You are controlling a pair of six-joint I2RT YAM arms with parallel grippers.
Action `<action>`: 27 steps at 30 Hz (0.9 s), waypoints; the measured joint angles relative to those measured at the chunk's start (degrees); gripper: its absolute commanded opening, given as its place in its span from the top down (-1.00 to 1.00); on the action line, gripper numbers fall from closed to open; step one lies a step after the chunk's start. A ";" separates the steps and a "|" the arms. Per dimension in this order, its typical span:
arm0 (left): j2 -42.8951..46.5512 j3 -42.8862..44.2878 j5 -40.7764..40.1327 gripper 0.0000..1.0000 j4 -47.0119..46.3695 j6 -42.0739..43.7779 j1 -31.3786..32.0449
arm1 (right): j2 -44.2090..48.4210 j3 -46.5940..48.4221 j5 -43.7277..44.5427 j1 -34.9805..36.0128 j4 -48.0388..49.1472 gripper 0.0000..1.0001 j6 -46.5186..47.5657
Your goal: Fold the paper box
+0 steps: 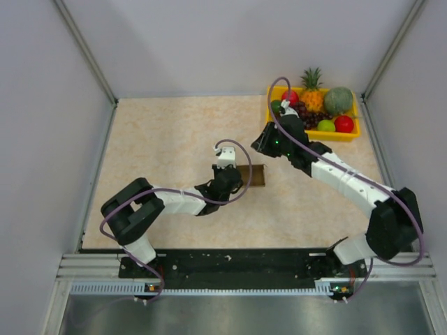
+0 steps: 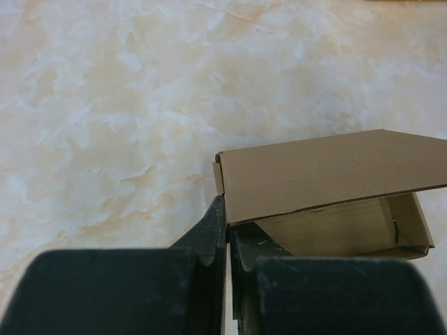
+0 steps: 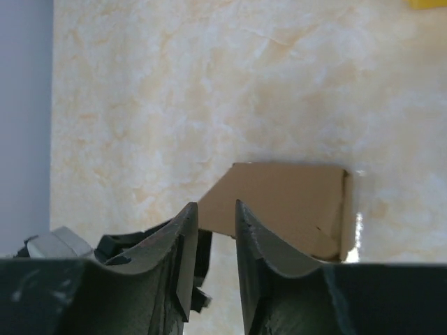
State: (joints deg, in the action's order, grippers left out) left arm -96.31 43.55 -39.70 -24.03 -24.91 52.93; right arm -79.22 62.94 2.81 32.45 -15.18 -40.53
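1. While my left claw is clamped shut, a thin edge of the paper box sits pinched between its two dark fingers, at the box's near left corner as my left wrist camera sees it.
2. That brown cardboard box rests on the pale marbled desk, a little right of the middle in the overhead view, and is partly hidden there by my left wrist.
3. From my left wrist I see one broad brown panel tilted over an open hollow. The inner walls and a low end wall show beneath it on the right.
4. My right claw stands partly open, with a narrow gap between its fingers and nothing held in that gap.
5. Through my right wrist camera the box lies just beyond those fingertips, showing one flat brown face with a slanted left edge. I cannot tell whether the tips touch it.
6. Seen from above, my right arm reaches in from the right, and its claw hangs over the desk between the box and the yellow tray.
7. This tray sits in the far right corner, well apart from the box, holding a pineapple, a green melon and smaller red and green fruit.
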 measured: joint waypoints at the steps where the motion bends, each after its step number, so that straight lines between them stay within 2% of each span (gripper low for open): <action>1: 0.00 0.11 0.02 1.00 0.15 0.07 0.00 | -2.14 0.74 -1.53 0.00 1.44 0.63 -1.31; 4: 0.00 0.68 0.04 1.00 1.20 0.31 0.02 | -7.50 -0.13 -5.68 0.07 8.26 0.69 -5.44; 8: 0.00 1.29 0.04 0.95 2.38 0.42 0.07 | -11.45 -5.84 -7.96 0.42 15.26 0.75 -10.36; 11: 0.00 1.29 0.24 0.52 2.47 0.83 0.07 | -12.81 -6.97 -8.57 0.55 16.48 0.75 -12.00; 12: 0.00 1.29 0.46 0.32 2.69 1.01 0.07 | -12.92 -7.04 -8.72 0.57 17.00 0.75 -12.41; 16: 0.04 1.20 1.81 -0.07 3.43 1.68 0.07 | -12.92 -7.15 -8.66 1.11 19.56 0.75 -13.64; 22: 2.89 0.90 4.98 -0.18 7.23 1.11 0.07 | -12.90 -10.43 -8.46 1.90 23.50 0.76 -14.03; 27: 11.17 -1.22 10.14 -0.21 11.85 -0.90 0.09 | -12.90 -13.64 -7.58 2.80 26.25 0.77 -13.66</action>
State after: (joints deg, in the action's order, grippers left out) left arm -85.14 42.33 -29.56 -12.19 -25.80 53.01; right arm -92.12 49.30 -4.78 35.24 11.07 -54.19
